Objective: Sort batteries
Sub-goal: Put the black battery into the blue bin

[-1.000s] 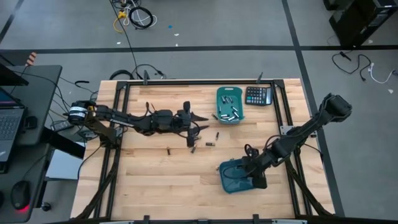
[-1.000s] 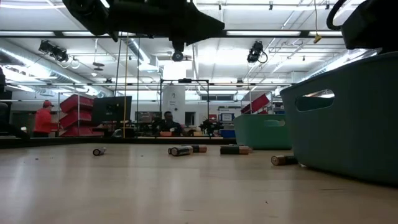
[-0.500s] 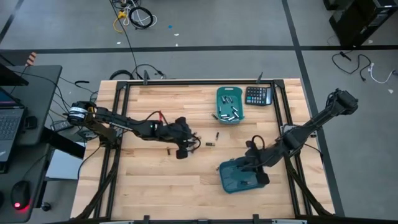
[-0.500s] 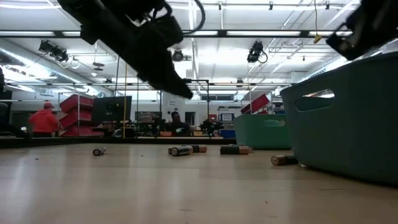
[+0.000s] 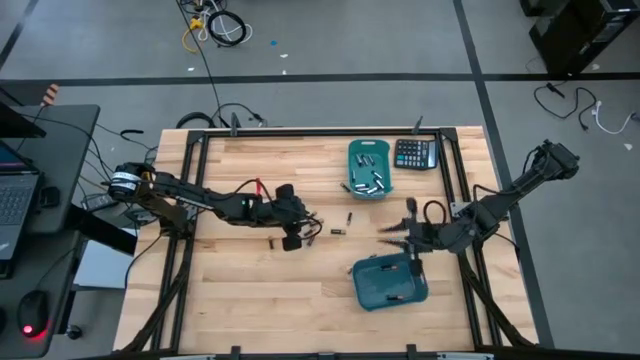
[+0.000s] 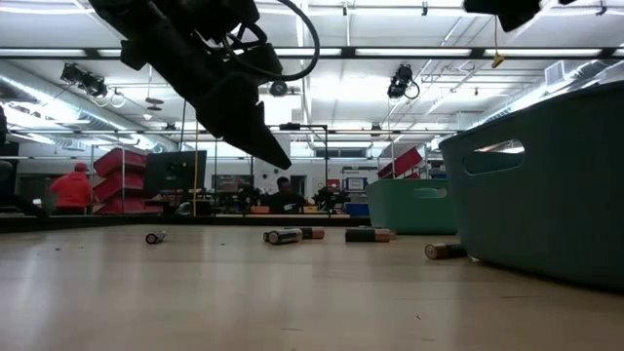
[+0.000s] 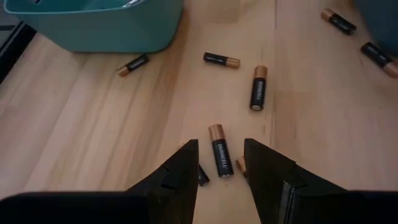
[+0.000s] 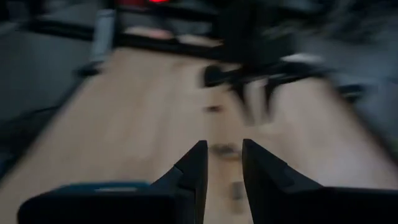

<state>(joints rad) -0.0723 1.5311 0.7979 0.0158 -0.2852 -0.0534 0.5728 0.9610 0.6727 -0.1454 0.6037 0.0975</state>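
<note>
From above, my left end effector (image 5: 300,238) hangs low over the middle of the counter (image 5: 240,300), right among the loose batteries (image 5: 338,231) scattered there. My right end effector (image 5: 395,235) sits just above the near bin (image 5: 390,285), pointing toward the loose batteries. The far bin (image 5: 368,168) holds silvery cells, and a calculator (image 5: 415,153) lies beside it at the counter's back edge. A laptop (image 5: 12,195) stands off to the left of the counter.

At counter height, my left end effector (image 6: 263,151) tilts down over the wood, clear of the surface. Batteries (image 6: 285,235) lie in a row behind it, one alone at the left (image 6: 154,237) and one (image 6: 444,251) just beside the near bin's wall (image 6: 546,185). The far bin (image 6: 414,205) shows behind. A person in red (image 6: 70,185) stands in the room beyond.

Through my left wrist camera, my fingers (image 7: 180,171) are spread with a gap between them, holding nothing. One black-and-copper battery (image 7: 221,150) lies on the wood between and just ahead of the tips, with two more ends poking out by the fingers. Others (image 7: 258,88) lie farther on, one (image 7: 132,65) near a bin (image 7: 93,28).

My right wrist camera is smeared by motion. My right fingers (image 8: 193,165) stand apart with nothing between them, over bare wood (image 8: 124,124); small dark shapes ahead are too blurred to tell.
</note>
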